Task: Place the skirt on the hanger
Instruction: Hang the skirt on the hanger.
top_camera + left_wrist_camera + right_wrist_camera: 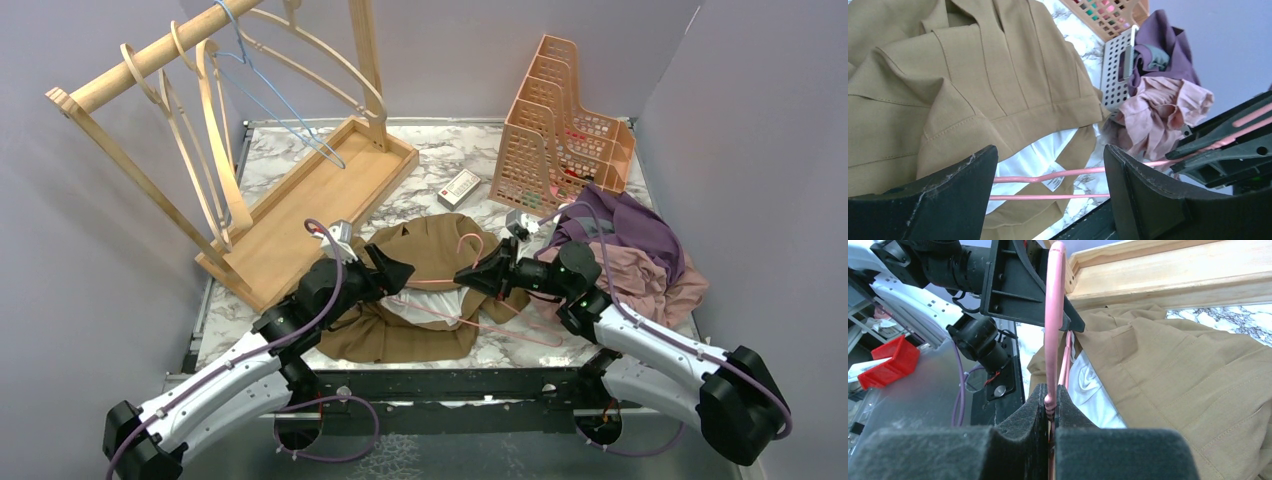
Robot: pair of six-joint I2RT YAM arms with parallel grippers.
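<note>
Skirt: laid just right of wooden rack.
Hanger: held over waistband, right of rack.
Right gripper: clamped shut on hanger.
Left gripper: spread wide, nothing gripped.

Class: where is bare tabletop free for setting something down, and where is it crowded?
Bare marble lies at the back, between the wooden rack and the orange organizer, around the small box. A narrow strip runs along the near edge, beside the skirt. Crowded: the middle, with skirt and pink hanger, and the right, under a clothes pile.
</note>
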